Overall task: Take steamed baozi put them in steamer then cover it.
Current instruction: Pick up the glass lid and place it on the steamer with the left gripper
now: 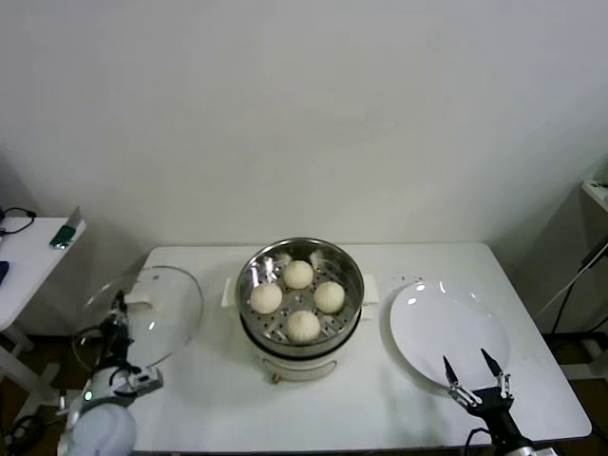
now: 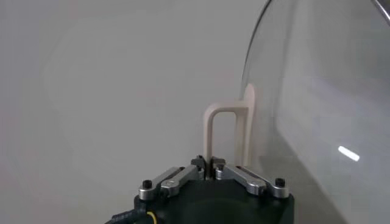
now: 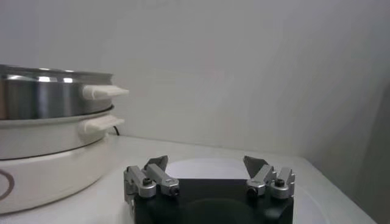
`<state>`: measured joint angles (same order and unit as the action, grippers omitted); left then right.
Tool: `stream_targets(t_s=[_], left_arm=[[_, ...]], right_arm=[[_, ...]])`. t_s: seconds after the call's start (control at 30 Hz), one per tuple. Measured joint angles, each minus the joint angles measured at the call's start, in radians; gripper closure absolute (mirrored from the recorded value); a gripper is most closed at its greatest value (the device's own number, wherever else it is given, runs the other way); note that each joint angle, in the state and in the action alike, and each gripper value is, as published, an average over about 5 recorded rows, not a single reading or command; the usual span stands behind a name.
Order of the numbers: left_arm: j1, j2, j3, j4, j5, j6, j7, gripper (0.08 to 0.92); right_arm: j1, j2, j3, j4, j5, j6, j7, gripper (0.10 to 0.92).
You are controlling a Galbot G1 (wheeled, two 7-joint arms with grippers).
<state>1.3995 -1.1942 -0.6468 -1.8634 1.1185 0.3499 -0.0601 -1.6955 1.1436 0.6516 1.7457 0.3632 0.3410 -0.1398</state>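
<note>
The steamer (image 1: 348, 269), a shiny steel basket on a cream-white pot base (image 1: 294, 363), stands mid-table with several cream-white baozi (image 1: 298, 274) inside it. The cover (image 1: 161, 318), a clear glass lid, is at the table's left edge, tilted up. My left gripper (image 1: 120, 316) is shut on its cream-white handle (image 2: 226, 125), with the jaws pinched on the handle's foot at the left gripper (image 2: 209, 165) and the glass (image 2: 317, 103) beside it. My right gripper (image 1: 472, 371) hangs open over the near edge of the white plate (image 1: 432, 318), with nothing between its fingers. In the right wrist view the right gripper (image 3: 207, 165) faces over the plate, with the steamer (image 3: 49, 91) off to the left.
The white plate (image 3: 207, 169) lies bare to the right of the steamer. A small side table (image 1: 28, 256) with a phone-like object stands to the far left. Cables hang beyond the table's right edge. The steamer's side handles (image 3: 103, 92) stick out toward the plate.
</note>
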Motion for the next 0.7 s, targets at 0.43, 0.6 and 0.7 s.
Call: stream_targets(t_s=[0.43,0.6,0.7], left_arm=[[-0.065,0.03,0.153,-0.222,-0.001,0.152,0.139,0.855],[-0.118,-0.026,0.284,-0.234,0.095,0.189,0.19,0.855],[-0.149,-0.071,0.361,-0.231,0.163,0.205,0.218,0.855]], right_arm=[[0.021,0.005,-0.015,-0.014,-0.015,-0.001,-0.001,0.203],[0.024,0.002,-0.022,-0.016,-0.022,0.002,-0.003,0.203],[0.026,-0.002,-0.023,-0.019,-0.023,0.005,-0.002,0.203]])
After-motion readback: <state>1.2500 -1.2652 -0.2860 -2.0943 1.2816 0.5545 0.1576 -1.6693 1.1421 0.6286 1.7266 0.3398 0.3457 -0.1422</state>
